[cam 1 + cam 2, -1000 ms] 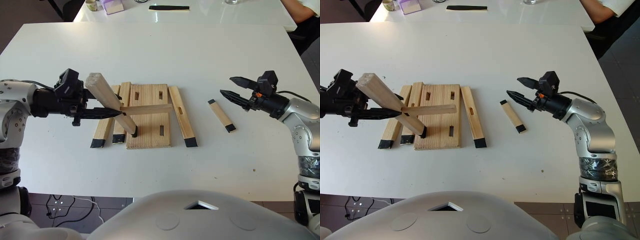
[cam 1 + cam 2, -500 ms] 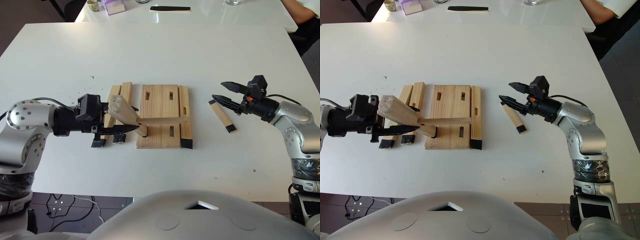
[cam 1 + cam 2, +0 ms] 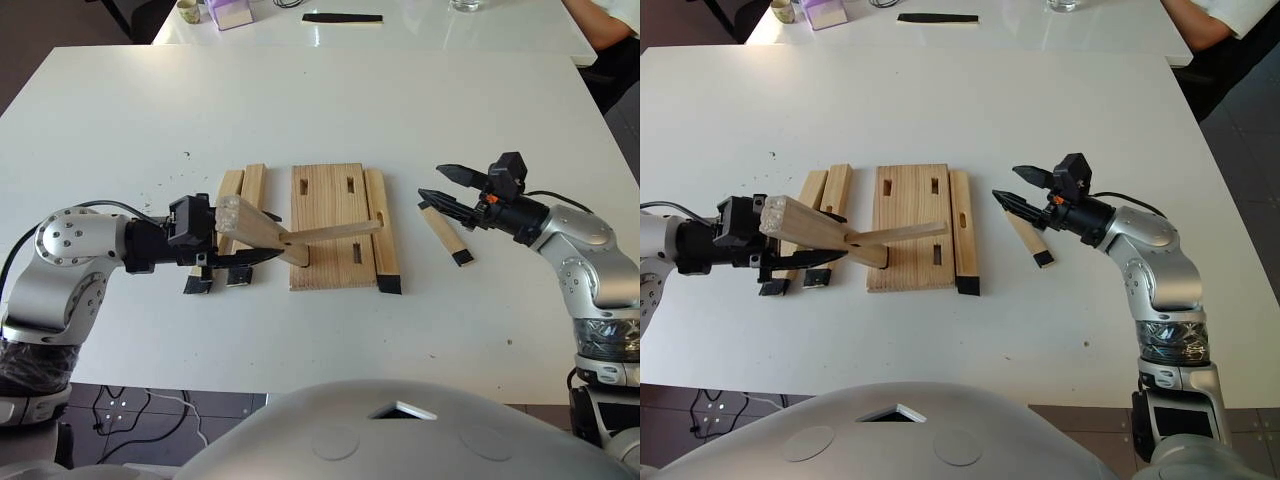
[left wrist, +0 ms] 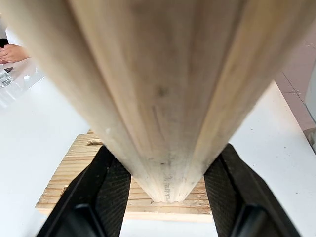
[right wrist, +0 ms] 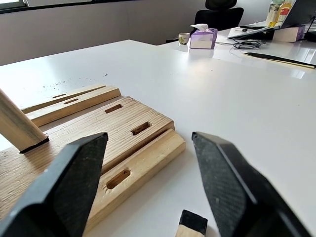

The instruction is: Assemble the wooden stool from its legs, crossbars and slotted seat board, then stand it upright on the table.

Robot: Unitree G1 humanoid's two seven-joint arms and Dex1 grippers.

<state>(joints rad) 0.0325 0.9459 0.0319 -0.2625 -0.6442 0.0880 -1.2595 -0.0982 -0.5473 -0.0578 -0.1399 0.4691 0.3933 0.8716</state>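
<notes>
My left gripper [image 3: 250, 246] is shut on a wooden leg [image 3: 262, 230] with a thin crossbar [image 3: 335, 232] stuck in its side. The leg's black foot rests at the left edge of the slotted seat board [image 3: 335, 200]. Up close, the leg [image 4: 158, 98] sits between the black fingers [image 4: 111, 187]. Another leg [image 3: 383, 235] lies against the board's right edge. Two more legs [image 3: 240, 188] lie left of the board. My right gripper [image 3: 436, 184] is open, just above the far end of a short black-tipped piece [image 3: 446, 234]. Its fingers [image 5: 74, 173] frame the board [image 5: 98, 123].
The white table [image 3: 320, 110] has bare room behind and in front of the parts. On a second table at the back stand a tissue box [image 3: 226, 12], a cup [image 3: 184, 10] and a black strip [image 3: 340, 17].
My left arm has drawn back and dropped, tilting the leg lower. The seat board and the leg beside it have slid right. My right gripper has moved left, over the short piece.
</notes>
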